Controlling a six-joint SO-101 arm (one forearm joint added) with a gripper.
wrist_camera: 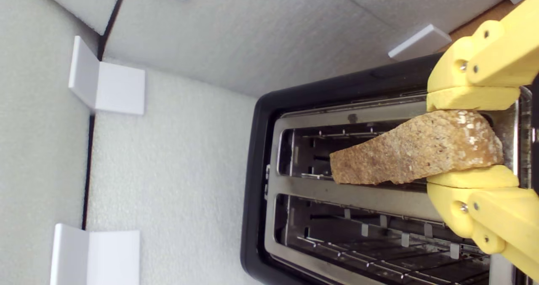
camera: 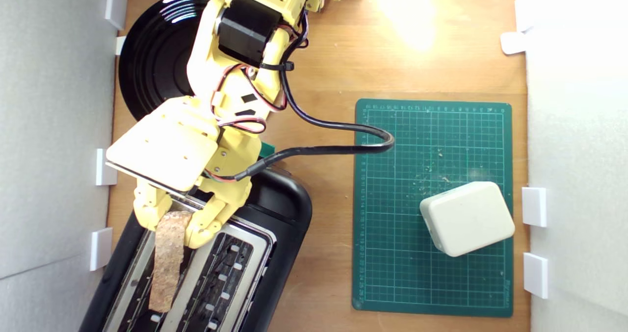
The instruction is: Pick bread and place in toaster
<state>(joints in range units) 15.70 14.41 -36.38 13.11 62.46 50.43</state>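
Wrist view: the bread (wrist_camera: 414,152) was clamped edge-up in the gripper (wrist_camera: 471,138), poised over one slot of the toaster (wrist_camera: 269,150) (seemingly not seated); lowering and release were judged outstanding.

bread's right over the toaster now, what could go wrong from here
1. The bread slice is held by the tool at one end only, with its long free end unsupported, so it might sag or pivot in the grip.
2. The slice looks angled to its slot in the toaster; it may catch on the silver divider or the wire guides.
3. The yellow fingers are close above the metal top and could hit it when lowering.
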